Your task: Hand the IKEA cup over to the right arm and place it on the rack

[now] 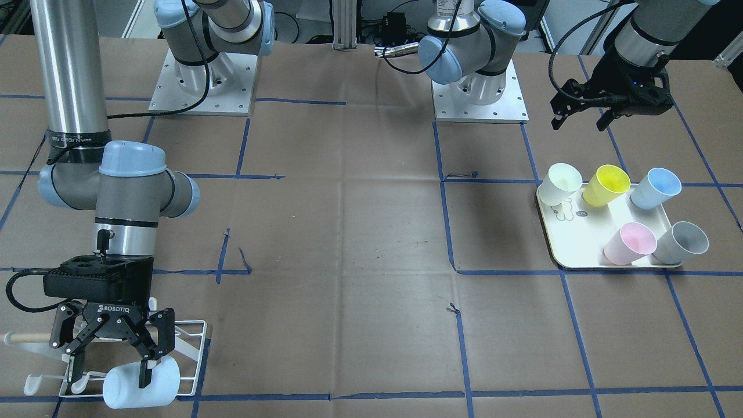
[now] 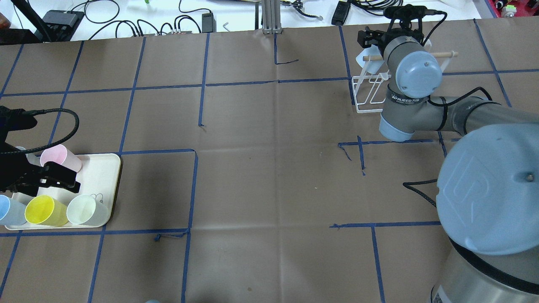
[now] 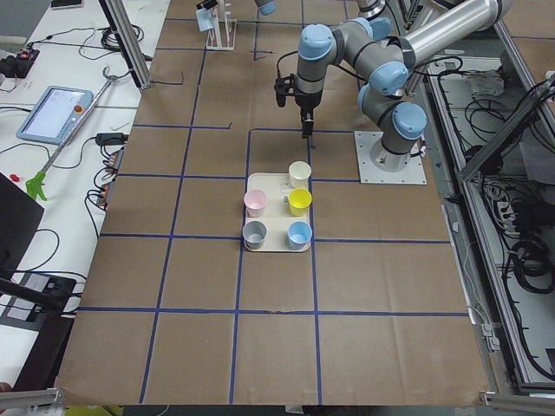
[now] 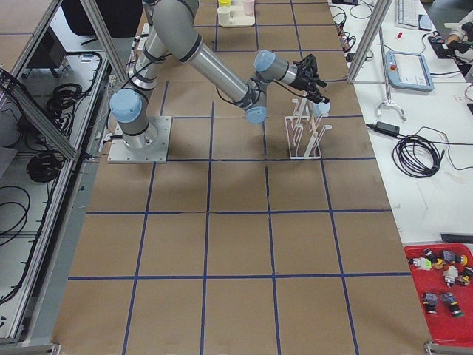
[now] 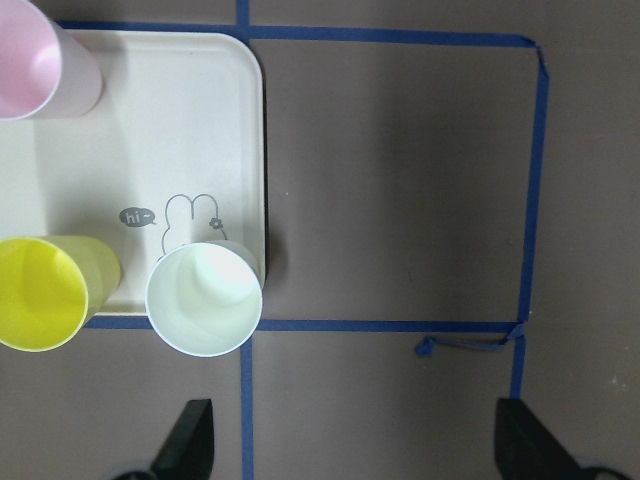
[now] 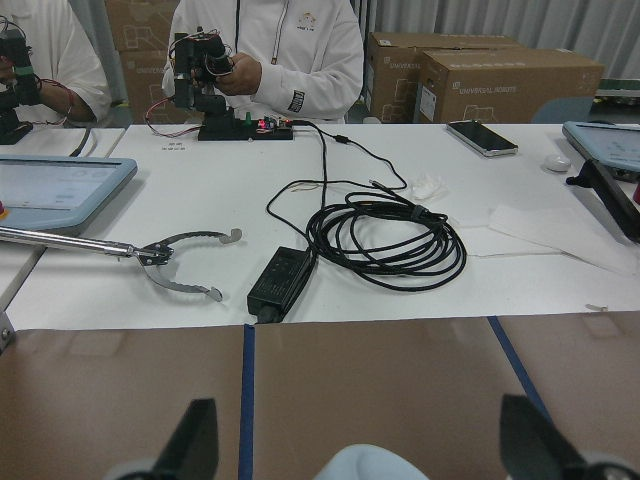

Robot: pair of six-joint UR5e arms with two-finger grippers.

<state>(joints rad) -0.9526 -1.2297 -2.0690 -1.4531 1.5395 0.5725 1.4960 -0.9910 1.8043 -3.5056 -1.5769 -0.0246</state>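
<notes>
- Table: brown paper all over with blue tape squares, and everything sits on it.
- Right arm: stretched way out to the far edge on its own side, wrist tilted well outward over the rack.
- Left arm: up in the air on its own side, near the tray.
- Tray: cream, flat on the table, well apart from the rack. It has a little bunny doodle on it.
- Rack: white wire with a wooden dowel across it, right under the right gripper.
- Right gripper: pincer spread wide, gripping nothing. Its wrist cam shows both fingers well clear on either side of the cup below.
- Left gripper: also wide open and empty, hanging just off the tray's edge by the whitish cup.
- IKEA cup: pale, tipped on its side at the rack, low between the right gripper's fingers. Can't tell which prong it's on.
- Five more cups stand mouth-up on the tray: whitish cup, yellow cup, blue cup, pink cup and grey cup.
</notes>
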